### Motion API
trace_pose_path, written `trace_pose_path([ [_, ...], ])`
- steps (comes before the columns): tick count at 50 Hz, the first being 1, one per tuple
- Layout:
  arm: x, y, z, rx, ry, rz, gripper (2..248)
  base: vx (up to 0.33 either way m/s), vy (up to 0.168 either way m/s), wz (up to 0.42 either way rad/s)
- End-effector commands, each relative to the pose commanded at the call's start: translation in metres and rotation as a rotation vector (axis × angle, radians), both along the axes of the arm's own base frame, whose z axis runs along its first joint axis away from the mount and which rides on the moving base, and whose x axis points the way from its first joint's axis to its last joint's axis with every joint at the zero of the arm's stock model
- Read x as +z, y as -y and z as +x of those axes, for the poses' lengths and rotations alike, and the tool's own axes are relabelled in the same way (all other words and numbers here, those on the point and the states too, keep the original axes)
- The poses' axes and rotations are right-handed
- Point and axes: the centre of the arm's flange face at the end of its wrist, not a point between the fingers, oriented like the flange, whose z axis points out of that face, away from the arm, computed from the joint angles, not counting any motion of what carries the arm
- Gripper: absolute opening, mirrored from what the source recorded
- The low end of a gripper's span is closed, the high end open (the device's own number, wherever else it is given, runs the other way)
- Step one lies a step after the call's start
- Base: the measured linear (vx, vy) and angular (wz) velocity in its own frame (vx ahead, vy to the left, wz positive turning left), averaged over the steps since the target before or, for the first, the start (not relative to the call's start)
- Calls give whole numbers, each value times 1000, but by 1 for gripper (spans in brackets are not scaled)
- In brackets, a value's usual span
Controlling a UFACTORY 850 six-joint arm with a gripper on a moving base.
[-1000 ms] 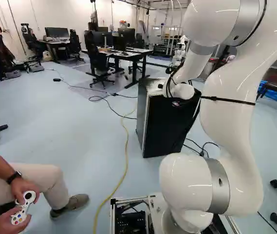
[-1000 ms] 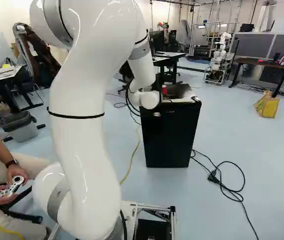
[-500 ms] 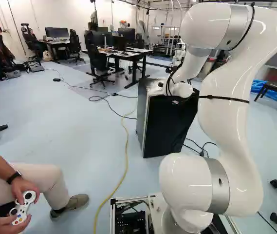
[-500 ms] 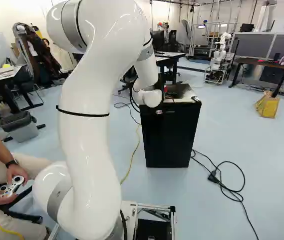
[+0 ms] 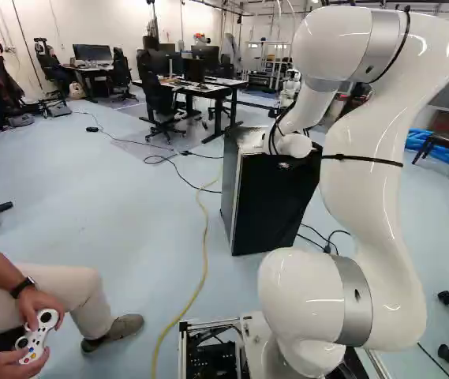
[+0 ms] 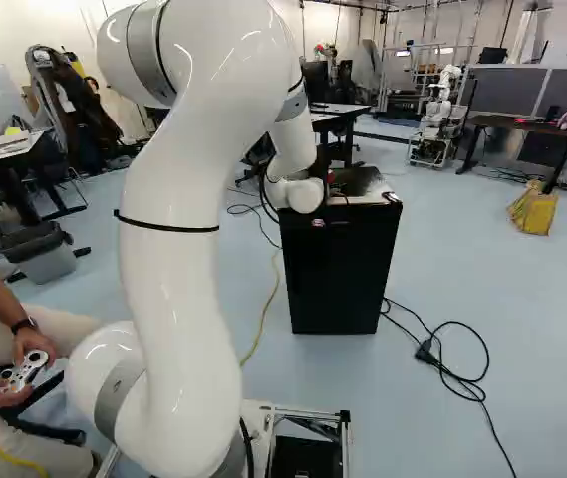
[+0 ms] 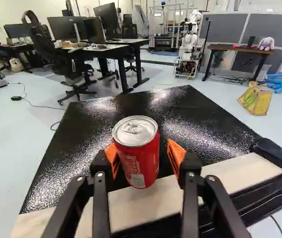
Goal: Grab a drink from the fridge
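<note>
Steering from back here, I find the fridge (image 5: 267, 205) partly masked: my arm (image 6: 178, 289) crosses its upper left corner in the right base view and its right edge in the left base view. The gripper (image 7: 143, 152) atop the fridge is hard to make out from behind; the wrist view shows its fingers spread around a red can (image 7: 143, 166). One orange pad (image 7: 176, 153) sits apart from it; whether the other touches, I can't tell. The fingers' rear parts are cut off, and they cover bits of the fridge's near edge.

The can is upright by the fridge's near edge, where a pale strip (image 7: 235, 176) borders the glossy black top (image 7: 195, 126). Beyond the fridge, leftmost first, are an office chair (image 5: 159, 99), a desk (image 5: 222, 84) and another robot (image 6: 438, 115); a yellow bag (image 6: 534, 211) lies farther right.

Pale floor runs left of the fridge, crossed by a yellow cable (image 5: 205, 253). The black top stretches past the can to its far edge. Right of the fridge, a looped black cable (image 6: 484, 368) trails over the floor.
</note>
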Motion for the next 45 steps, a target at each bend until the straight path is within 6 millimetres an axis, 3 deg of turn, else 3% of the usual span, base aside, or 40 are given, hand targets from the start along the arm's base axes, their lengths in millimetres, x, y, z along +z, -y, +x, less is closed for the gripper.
trace_pose_path([
  [1,0,0,0,0,0,0,158,0,0,0],
  [2,0,0,0,0,0,0,120,0,0,0],
  [6,0,0,0,0,0,0,120,0,0,0],
  [7,0,0,0,0,0,0,95,0,0,0],
  [45,41,-1,-3,0,62,-20,95,0,0,0],
])
